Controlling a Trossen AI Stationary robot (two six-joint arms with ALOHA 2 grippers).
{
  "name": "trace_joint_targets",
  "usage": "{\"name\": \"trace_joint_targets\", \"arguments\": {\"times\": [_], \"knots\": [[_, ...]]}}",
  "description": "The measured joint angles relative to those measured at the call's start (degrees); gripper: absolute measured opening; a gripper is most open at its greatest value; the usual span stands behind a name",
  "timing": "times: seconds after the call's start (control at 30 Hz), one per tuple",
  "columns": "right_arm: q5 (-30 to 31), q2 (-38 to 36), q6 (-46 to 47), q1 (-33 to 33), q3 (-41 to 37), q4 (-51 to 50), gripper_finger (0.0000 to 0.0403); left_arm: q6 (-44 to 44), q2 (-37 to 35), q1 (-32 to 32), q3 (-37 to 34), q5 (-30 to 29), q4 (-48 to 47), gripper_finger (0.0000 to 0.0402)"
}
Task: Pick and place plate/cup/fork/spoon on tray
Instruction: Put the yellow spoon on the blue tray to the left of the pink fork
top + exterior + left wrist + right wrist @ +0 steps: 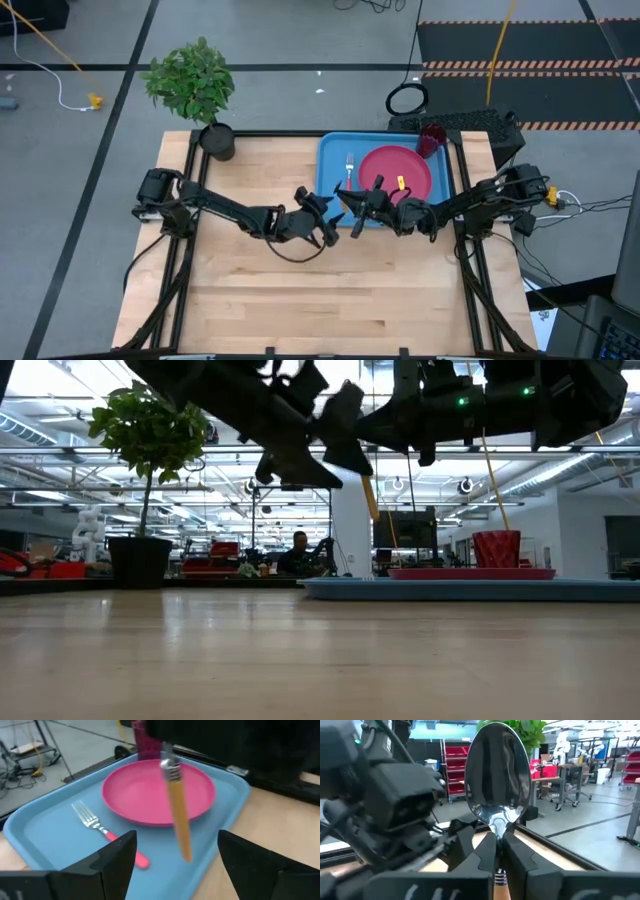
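Note:
The light-blue tray lies at the table's far right. On it rest the pink plate, which also shows in the left wrist view, and the fork, left of the plate. The maroon cup stands at the tray's far right corner. My right gripper is above the tray's near edge, shut on the orange-handled spoon. My left gripper is open and empty just left of the tray, facing the spoon. My right gripper pinches the spoon's metal neck, between bowl and handle, between its two fingers. The fingers lie about level, coming from the table's right. The spoon is lifted clear, bowl up, and its orange handle hangs slanting below, above the tray.
A potted plant stands at the table's far left corner. Bare wooden tabletop spreads over the near half. In the low view a person sits far off in the room behind.

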Motion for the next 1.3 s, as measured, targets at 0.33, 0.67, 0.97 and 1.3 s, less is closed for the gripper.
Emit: {"name": "trace_joint_targets", "arguments": {"times": [0.33, 0.67, 0.97, 1.3], "knots": [[-0.35, 0.02, -2.01, -0.37, 0.00, 0.22, 0.0008, 4.82, 1.92, 3.68, 0.03, 5.45, 6.22, 0.0230], [-1.53, 0.02, -2.86, -0.37, 0.00, -0.22, 0.0008, 9.57, 2.90, 4.66, 0.02, 10.06, 8.72, 0.0121], [-0.72, -0.04, -2.88, -0.04, -0.04, -1.65, 0.0008, 8.77, 2.90, 5.50, -0.09, 10.90, 5.92, 0.0030], [-4.60, -3.66, 2.66, 0.22, 0.10, -14.39, 0.0038, 9.94, 2.25, 5.18, -0.04, 14.70, 1.75, 0.0033]]}}
